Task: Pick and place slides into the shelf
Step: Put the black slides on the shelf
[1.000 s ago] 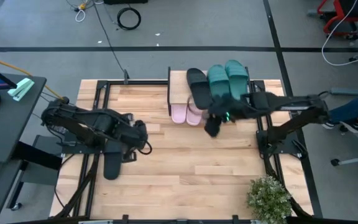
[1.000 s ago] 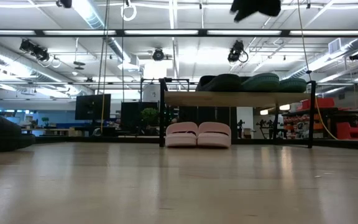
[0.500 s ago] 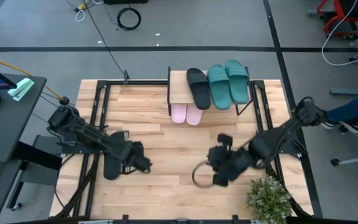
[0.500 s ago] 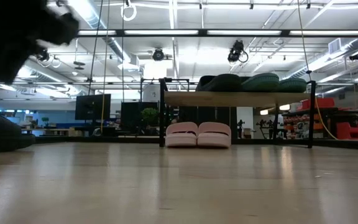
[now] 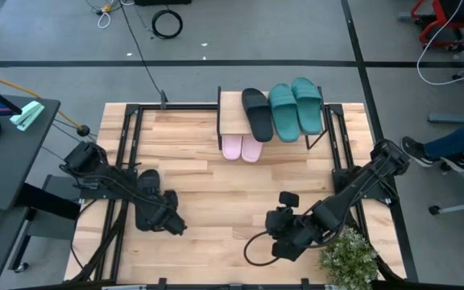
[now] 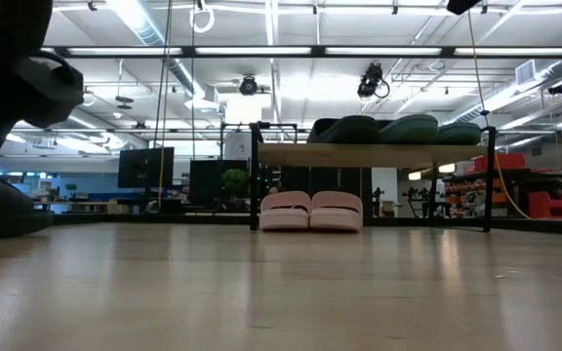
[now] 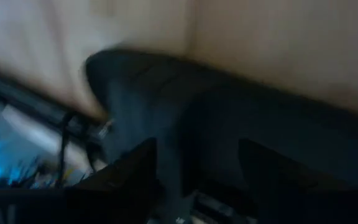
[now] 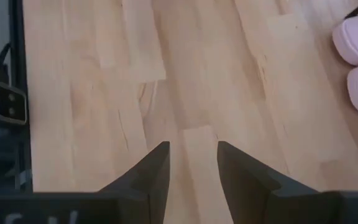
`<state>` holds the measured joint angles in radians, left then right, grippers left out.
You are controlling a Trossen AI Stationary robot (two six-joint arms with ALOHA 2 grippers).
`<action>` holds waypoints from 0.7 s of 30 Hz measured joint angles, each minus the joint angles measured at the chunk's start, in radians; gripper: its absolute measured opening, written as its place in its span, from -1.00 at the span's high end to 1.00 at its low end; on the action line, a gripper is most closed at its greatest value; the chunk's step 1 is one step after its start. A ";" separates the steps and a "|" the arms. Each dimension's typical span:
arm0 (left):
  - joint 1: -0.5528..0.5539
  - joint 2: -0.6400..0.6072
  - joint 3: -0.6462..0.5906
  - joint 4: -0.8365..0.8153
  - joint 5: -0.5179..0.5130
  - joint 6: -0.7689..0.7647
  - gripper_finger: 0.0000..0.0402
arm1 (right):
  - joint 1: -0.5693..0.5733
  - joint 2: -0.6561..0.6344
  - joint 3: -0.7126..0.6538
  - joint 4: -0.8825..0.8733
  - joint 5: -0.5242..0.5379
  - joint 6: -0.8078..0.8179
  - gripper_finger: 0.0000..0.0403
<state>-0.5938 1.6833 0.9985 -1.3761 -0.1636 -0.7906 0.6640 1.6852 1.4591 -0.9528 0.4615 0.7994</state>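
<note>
I see two pale pink slides (image 5: 241, 148) under the shelf's light wood plank (image 5: 230, 119), which carries one black slide (image 5: 256, 113) and two teal green slides (image 5: 295, 107). Another black slide (image 5: 147, 208) lies on my blond wooden tabletop (image 5: 224, 201).

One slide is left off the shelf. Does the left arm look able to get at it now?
Probably yes: the left gripper sits open right at the last black slide on the table, with nothing between them.

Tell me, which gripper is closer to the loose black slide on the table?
Left. The left gripper is right at the black slide near the table's left edge. The right gripper hovers over bare wood by the plant, well off to the slide's right.
</note>
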 joint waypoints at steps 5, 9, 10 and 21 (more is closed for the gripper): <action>0.000 0.000 -0.032 -0.083 -0.024 -0.098 -0.09 | 0.000 0.000 0.000 0.004 0.046 0.013 0.30; 0.000 0.000 -0.060 -0.078 -0.049 -0.120 0.00 | 0.000 -0.002 0.000 0.004 0.071 0.012 0.30; 0.000 0.000 -0.070 -0.074 -0.070 -0.120 0.02 | 0.000 -0.002 0.000 0.004 0.072 0.012 0.30; 0.000 0.000 -0.130 -0.091 -0.180 -0.324 0.47 | 0.000 -0.002 0.000 0.004 0.200 0.094 0.30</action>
<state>-0.5938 1.6829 0.8683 -1.4673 -0.3437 -1.1142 0.6636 1.6829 1.4590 -0.9489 0.6618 0.8934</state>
